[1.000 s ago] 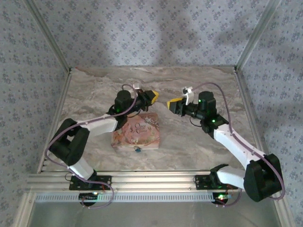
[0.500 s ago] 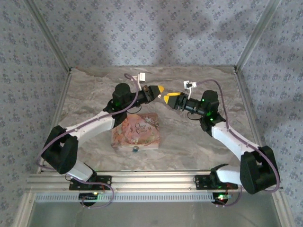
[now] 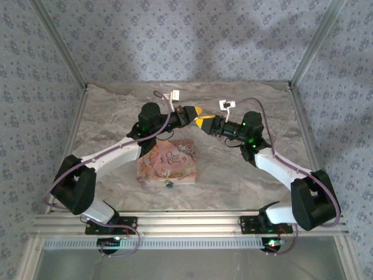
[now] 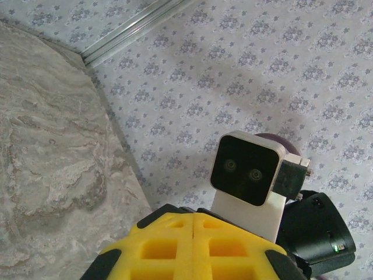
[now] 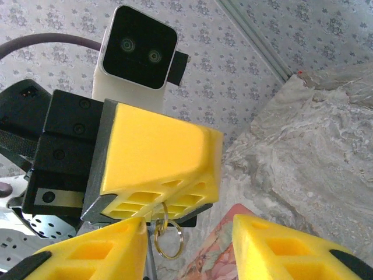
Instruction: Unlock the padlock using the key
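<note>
Left tool (image 3: 196, 110): pressed together on the key (image 5: 158, 224), whose ring is seen hanging beneath it.
Right tool (image 3: 205, 122): jaws are held spread, one on either side of that ring.
Padlock (image 3: 168, 184): seen at the near edge of the pink box (image 3: 169, 163), well apart from both tools.

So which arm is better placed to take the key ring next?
Right. The right gripper, open, has a finger on either side of the key ring, which dangles from the shut left gripper.
</note>
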`<state>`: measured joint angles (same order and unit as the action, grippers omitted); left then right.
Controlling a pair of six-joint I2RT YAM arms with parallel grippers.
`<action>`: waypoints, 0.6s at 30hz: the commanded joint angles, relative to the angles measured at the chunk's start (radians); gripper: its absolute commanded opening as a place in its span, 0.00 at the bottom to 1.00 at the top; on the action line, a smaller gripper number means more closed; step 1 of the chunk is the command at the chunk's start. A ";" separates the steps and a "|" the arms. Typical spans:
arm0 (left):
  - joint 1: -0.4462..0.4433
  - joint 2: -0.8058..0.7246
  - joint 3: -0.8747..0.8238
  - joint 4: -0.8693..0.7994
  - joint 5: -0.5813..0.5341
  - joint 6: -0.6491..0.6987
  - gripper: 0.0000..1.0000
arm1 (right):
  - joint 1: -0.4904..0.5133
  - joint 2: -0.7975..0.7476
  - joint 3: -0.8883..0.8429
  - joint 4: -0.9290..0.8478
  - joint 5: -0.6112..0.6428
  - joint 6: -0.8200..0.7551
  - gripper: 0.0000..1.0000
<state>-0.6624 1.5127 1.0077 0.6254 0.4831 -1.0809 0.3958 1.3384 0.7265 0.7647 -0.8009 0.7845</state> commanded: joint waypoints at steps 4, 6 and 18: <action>-0.003 -0.016 0.005 0.051 0.021 0.013 0.00 | 0.011 0.017 0.044 0.059 0.000 0.038 0.37; -0.003 -0.016 0.003 0.054 0.023 0.010 0.00 | 0.012 0.023 0.047 0.059 0.000 0.042 0.34; -0.006 -0.022 -0.010 0.065 0.003 0.005 0.00 | 0.016 0.034 0.046 0.044 0.007 0.040 0.08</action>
<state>-0.6598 1.5127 1.0061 0.6315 0.4675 -1.0813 0.4129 1.3598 0.7471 0.8112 -0.8082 0.8307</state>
